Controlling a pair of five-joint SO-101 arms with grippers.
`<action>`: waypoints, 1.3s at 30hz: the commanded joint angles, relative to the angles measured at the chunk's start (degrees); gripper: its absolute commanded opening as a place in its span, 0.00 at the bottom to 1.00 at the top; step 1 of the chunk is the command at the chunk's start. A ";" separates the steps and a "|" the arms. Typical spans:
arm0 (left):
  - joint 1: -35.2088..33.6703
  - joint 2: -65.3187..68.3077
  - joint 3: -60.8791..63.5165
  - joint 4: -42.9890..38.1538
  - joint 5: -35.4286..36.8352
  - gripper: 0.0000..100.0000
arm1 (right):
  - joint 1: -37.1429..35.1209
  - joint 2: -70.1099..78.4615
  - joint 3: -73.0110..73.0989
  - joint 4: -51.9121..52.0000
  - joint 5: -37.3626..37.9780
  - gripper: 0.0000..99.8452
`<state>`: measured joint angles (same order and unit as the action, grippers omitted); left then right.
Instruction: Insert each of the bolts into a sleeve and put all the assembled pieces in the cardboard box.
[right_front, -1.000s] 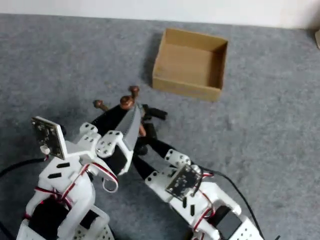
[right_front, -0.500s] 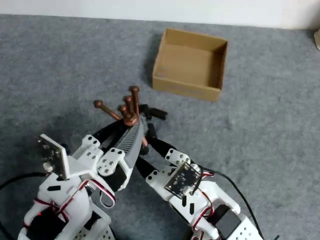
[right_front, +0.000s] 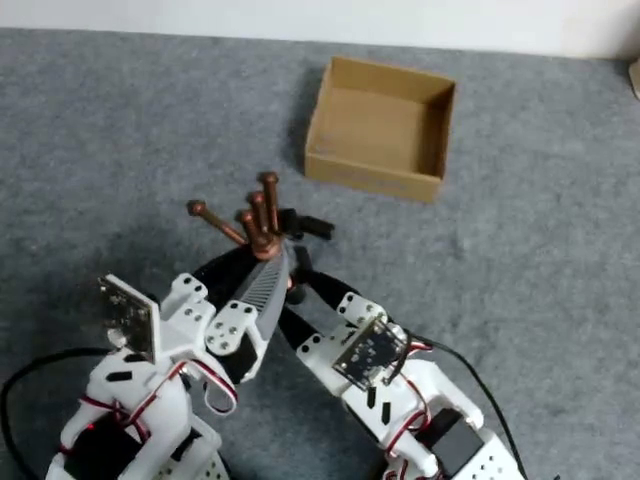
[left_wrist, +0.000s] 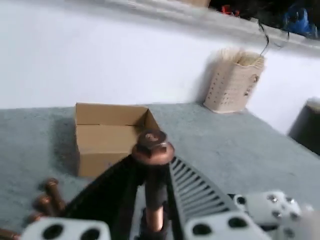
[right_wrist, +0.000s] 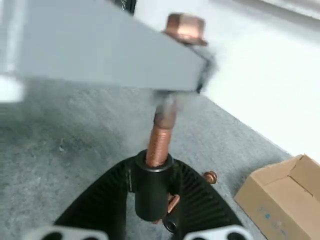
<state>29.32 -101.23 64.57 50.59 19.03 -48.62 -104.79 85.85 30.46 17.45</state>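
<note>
Held bolt (right_front: 265, 244) lower, into sleeve (right_wrist: 150, 194).

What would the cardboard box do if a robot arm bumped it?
The cardboard box looks empty and thin-walled, so it is probably light and would scoot. It sits low and wide, so tipping seems unlikely. The fuzzy grey mat might slow it a little.

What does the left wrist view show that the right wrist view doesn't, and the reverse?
Left wrist, not right wrist: a pale slatted basket against the wall. Right wrist, not left wrist: the black sleeve gripped in the right pincer, with the bolt entering its top by the threaded end. Both: the bolt clamped in the left pincer, the cardboard box and the grey carpet.
</note>
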 joint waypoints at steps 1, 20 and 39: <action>1.10 -0.57 -0.22 0.09 -0.26 0.00 | 1.10 -0.66 -1.27 -0.31 0.35 0.01; -1.80 -0.57 11.03 -5.36 -0.09 0.30 | 1.27 -0.66 -1.27 -0.31 0.35 0.01; -9.54 -0.57 4.79 -2.64 8.35 0.36 | 1.36 -0.48 0.31 -2.86 0.53 0.01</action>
<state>21.93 -101.85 72.13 48.22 26.95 -47.65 -104.70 86.99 29.49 17.54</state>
